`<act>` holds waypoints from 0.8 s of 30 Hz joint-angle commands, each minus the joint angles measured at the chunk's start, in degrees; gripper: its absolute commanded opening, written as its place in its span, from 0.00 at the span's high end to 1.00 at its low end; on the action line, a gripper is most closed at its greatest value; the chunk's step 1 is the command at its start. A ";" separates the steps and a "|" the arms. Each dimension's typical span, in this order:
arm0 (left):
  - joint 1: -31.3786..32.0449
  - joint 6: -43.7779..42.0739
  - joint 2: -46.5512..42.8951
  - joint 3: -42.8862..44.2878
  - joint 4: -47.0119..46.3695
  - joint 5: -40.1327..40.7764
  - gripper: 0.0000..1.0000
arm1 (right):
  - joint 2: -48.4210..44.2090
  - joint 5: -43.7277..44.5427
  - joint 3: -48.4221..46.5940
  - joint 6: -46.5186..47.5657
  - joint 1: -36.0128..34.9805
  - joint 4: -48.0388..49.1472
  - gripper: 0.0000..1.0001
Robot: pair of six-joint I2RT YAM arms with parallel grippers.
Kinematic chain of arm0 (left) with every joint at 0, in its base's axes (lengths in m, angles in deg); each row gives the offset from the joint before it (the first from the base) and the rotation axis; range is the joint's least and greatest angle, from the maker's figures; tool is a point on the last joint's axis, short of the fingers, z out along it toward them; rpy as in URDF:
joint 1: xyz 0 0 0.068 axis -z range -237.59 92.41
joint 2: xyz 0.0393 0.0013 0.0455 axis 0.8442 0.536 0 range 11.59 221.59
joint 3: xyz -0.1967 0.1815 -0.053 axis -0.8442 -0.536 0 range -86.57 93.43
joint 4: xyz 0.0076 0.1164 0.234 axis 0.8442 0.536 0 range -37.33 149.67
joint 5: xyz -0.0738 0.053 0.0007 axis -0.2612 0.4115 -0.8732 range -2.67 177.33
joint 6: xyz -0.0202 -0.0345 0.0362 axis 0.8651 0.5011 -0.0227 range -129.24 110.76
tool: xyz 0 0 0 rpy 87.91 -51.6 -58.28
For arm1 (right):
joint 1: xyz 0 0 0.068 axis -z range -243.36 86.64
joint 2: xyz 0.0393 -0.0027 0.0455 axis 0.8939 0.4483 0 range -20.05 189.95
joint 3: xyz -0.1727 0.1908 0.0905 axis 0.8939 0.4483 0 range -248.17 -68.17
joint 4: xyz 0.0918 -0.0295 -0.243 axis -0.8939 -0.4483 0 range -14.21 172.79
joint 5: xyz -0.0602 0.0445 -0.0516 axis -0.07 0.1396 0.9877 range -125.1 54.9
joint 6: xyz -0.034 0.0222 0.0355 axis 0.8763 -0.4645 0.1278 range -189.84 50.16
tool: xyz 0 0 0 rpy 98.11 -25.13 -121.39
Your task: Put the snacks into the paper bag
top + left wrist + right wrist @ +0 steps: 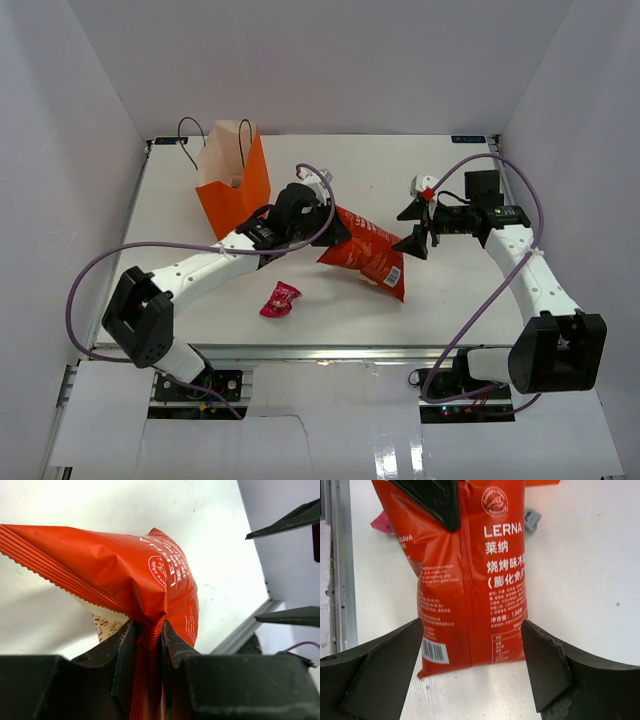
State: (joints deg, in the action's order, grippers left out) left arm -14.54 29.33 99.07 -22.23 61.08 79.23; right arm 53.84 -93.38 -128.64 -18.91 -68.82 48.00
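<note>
The red-orange chip bag (368,255) hangs tilted in the air above the middle of the table, held by its upper end. My left gripper (325,225) is shut on that end; the left wrist view shows the crimped seam of the chip bag (125,570) pinched between my left gripper's (149,630) fingers. My right gripper (418,225) is open and empty just right of the bag. In the right wrist view the chip bag's (470,570) lower end sits between the right gripper's (472,630) spread fingers, untouched. The orange paper bag (235,190) stands upright and open at the back left. A pink candy (280,298) lies near the front.
The right wrist view shows the pink candy (381,522) and a silver candy (532,519) on the table beyond the chip bag. A metal rail (320,352) runs along the table's front edge. White walls close in the sides and back.
</note>
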 commanded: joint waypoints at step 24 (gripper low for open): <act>-2.00 -53.23 -14.27 42.27 3.65 43.07 0.97 | -2.87 -3.42 2.55 0.30 0.80 -0.46 0.15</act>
State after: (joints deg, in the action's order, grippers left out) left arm -16.40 -14.82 85.67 15.45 72.60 117.03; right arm 51.65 -95.48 -126.65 -19.67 -68.25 47.78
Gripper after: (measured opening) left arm 0.323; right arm 0.845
